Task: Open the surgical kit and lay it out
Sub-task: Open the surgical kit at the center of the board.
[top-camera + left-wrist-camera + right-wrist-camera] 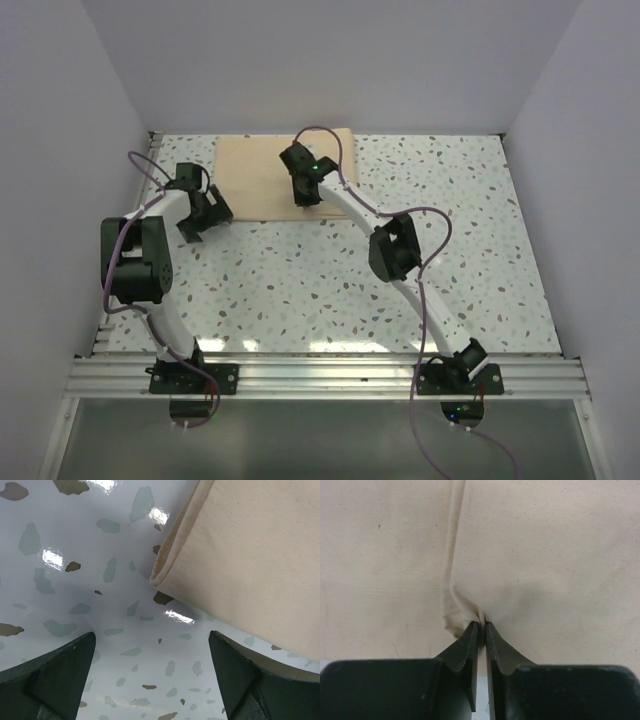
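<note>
The surgical kit (262, 172) lies folded shut as a beige cloth wrap at the back of the table; no tray or instruments show. My right gripper (305, 190) is down on its near edge. In the right wrist view its jaws are shut on a pinched fold of the cloth flap (465, 611), with the right gripper (482, 624) tips nearly touching. My left gripper (200, 215) hangs just left of the wrap's near left corner (156, 579). The left gripper (150, 640) is open over bare table, with nothing between its fingers.
The speckled tabletop (300, 280) stretches in front of the wrap. White walls (70, 120) close in the table on the left, back and right. The right arm (400, 255) crosses the middle right of the table. A metal rail (320, 378) runs along the near edge.
</note>
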